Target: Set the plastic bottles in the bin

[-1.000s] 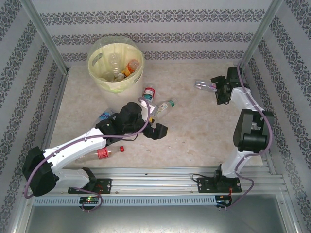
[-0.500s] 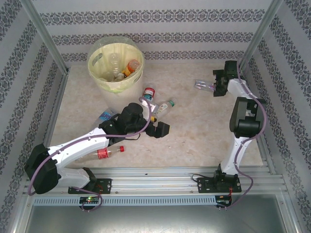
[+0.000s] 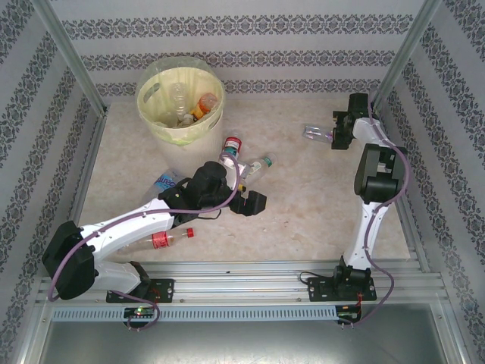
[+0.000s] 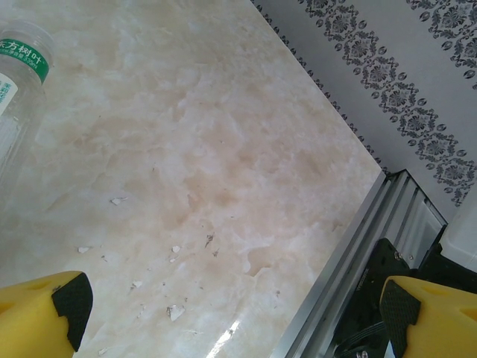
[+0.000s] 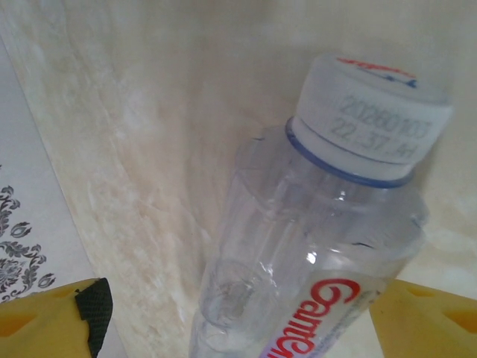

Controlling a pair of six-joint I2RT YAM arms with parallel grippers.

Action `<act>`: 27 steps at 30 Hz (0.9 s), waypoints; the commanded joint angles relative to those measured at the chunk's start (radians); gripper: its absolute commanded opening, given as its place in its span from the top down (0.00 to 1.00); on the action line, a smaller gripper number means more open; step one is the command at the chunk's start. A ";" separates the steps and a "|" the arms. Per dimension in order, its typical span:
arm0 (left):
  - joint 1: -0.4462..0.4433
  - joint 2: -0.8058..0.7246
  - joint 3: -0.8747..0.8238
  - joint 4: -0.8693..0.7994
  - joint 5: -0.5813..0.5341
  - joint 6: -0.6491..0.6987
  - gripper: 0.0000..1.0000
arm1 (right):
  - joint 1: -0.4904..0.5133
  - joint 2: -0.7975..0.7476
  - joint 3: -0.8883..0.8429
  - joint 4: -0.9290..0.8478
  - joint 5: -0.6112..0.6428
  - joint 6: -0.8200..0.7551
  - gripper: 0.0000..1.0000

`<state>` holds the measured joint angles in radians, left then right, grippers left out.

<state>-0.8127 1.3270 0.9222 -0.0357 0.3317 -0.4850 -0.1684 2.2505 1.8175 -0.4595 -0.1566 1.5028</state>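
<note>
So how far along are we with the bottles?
Several bottles are already in the bin. The right gripper, open, straddles a clear bottle, not yet gripped. The left gripper hangs open over bare table. Left on the table: red-label bottle, green-capped bottle, blue-label bottle, red-capped bottle.

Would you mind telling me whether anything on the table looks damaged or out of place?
Small pale flecks dot the tabletop in the left wrist view; whether they are chips or crumbs, I cannot tell. Otherwise the loose bottles simply lie on their sides, as expected.
</note>
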 commanded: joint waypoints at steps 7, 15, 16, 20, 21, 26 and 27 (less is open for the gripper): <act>-0.016 0.013 0.000 0.046 0.000 -0.028 0.00 | -0.010 0.081 0.108 -0.080 0.005 0.040 0.16; -0.019 0.005 -0.008 0.046 -0.004 -0.032 0.00 | -0.008 0.121 0.163 -0.103 -0.004 0.043 0.21; -0.018 0.002 -0.008 0.045 -0.005 -0.032 0.00 | -0.008 0.123 0.166 -0.099 -0.006 0.044 0.23; -0.019 -0.001 -0.015 0.048 -0.007 -0.033 0.00 | -0.008 0.142 0.194 -0.120 -0.020 0.048 0.34; -0.018 -0.002 -0.017 0.051 -0.006 -0.036 0.00 | -0.008 0.145 0.198 -0.120 -0.025 0.051 0.37; -0.020 -0.010 -0.021 0.050 -0.007 -0.040 0.00 | -0.009 0.147 0.208 -0.129 -0.028 0.052 0.47; -0.020 -0.013 -0.024 0.051 -0.007 -0.041 0.00 | -0.010 0.147 0.214 -0.136 -0.025 0.047 0.49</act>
<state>-0.8127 1.3308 0.9100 -0.0219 0.3321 -0.5102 -0.1684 2.3772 1.9999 -0.5537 -0.1764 1.5497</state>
